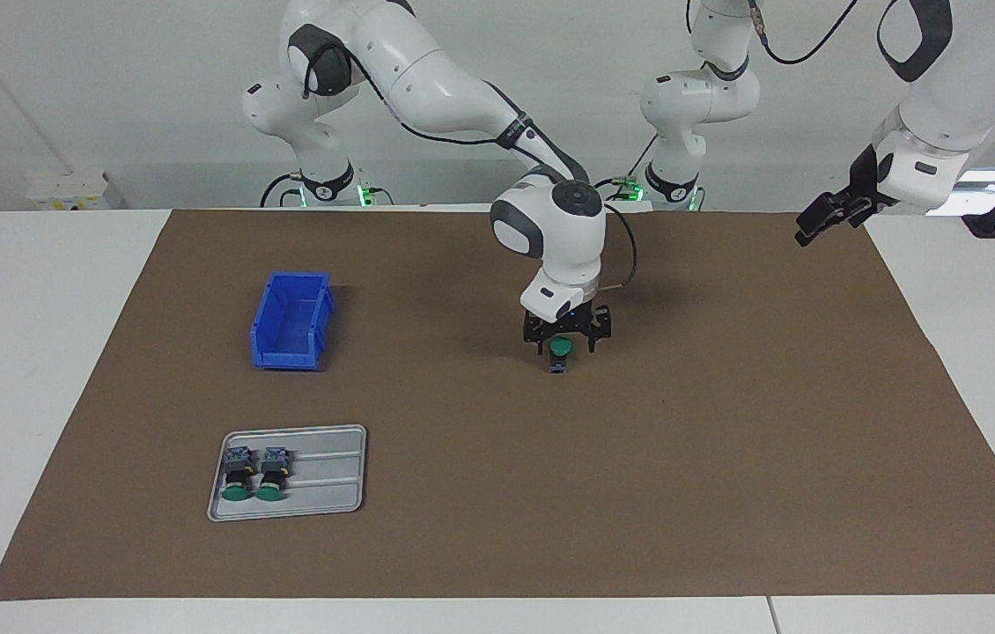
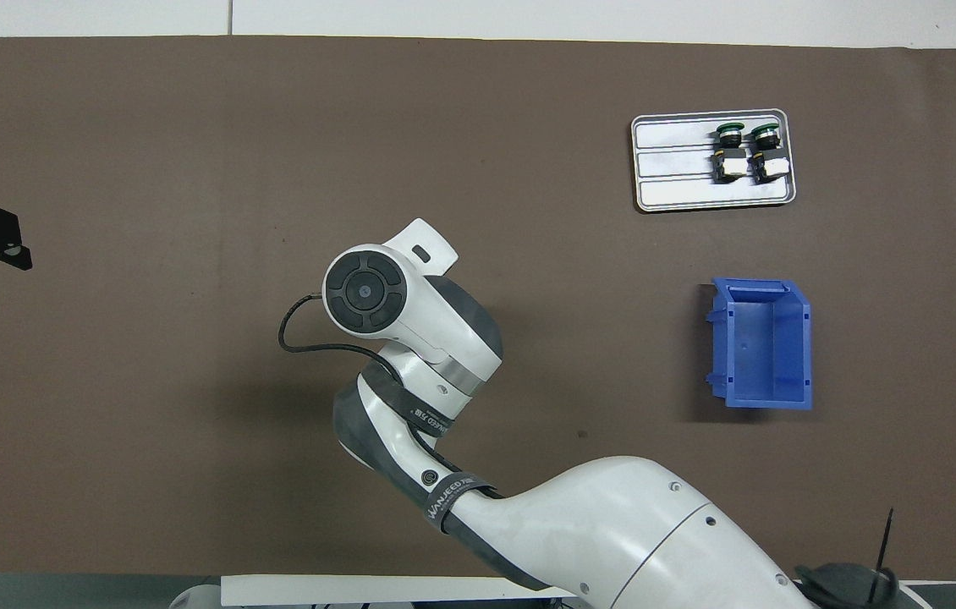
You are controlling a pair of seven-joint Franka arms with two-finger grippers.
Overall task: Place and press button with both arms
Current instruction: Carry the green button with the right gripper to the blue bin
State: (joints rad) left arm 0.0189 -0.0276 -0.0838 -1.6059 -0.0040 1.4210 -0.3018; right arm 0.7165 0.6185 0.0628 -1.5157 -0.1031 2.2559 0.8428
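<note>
**Ana:** Right gripper (image 1: 565, 339) is down at the middle of the surface (image 1: 726, 458), fingers either side of the button (image 1: 560, 350). That button stands on the brown mat, green cap toward the camera across the table. The jaws are open and do not grip it yet.

**Ben:** So the placing step?

**Ana:** I judge so: still to be picked up from mid-surface, press not yet made. Next the right gripper has to close on the button and lift it, without tipping it over.

**Ben:** And the left gripper (image 1: 823, 220)?

**Ana:** Waiting, raised over the surface's edge at the left arm's end, jaws apart and empty. It has a long reach in to press the cap.

**Ben:** Anything in the way?

**Ana:** No. A blue bin (image 1: 291, 320) sits toward the right arm's end, and a grey tray (image 1: 321, 493) with two spare buttons (image 1: 255, 475) lies farther from the robots than the bin. Both are well apart from the middle.
</note>
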